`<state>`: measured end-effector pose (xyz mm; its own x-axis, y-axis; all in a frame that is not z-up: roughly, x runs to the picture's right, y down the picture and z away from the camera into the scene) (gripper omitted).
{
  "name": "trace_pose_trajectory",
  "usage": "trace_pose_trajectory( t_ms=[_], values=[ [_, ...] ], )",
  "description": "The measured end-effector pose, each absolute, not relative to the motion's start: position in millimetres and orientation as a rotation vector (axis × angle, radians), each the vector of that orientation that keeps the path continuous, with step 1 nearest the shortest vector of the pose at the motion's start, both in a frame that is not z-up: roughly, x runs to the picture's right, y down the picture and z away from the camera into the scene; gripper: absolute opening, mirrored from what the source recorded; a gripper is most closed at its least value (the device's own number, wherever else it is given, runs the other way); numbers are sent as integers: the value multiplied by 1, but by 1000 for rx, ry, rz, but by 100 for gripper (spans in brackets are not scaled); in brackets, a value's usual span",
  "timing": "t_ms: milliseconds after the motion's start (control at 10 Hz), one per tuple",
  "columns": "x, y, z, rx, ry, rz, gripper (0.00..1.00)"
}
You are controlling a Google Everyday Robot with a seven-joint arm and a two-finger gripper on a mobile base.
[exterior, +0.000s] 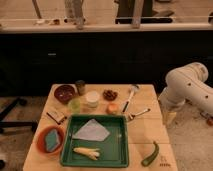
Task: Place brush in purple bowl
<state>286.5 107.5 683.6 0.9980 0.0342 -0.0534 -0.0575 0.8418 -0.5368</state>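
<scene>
The brush (128, 98) lies on the wooden table (145, 131), right of centre at the back, with its whitish head pointing away and its dark handle pointing toward the tray. The purple bowl (64, 93) stands at the back left corner, about two thirds of the table's width from the brush. My gripper (169, 117) hangs off the table's right edge, pointing down from the white arm (187, 86). It is open and holds nothing. It is well to the right of the brush.
A green tray (118, 150) at the front holds a white napkin (91, 131) and a pale item (86, 151). An orange bowl with a blue sponge (50, 140) sits front left. Cups, a small dish (110, 94), a pale fork-like utensil (138, 114) and a green chili (150, 154) lie around.
</scene>
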Motion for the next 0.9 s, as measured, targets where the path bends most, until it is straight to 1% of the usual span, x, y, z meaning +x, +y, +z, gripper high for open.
trace_pose_trajectory(
  t_ms=[600,900],
  values=[
    [287,107,683,-566,41,50,80],
    [285,104,682,-544,-45,-41,80]
  ],
)
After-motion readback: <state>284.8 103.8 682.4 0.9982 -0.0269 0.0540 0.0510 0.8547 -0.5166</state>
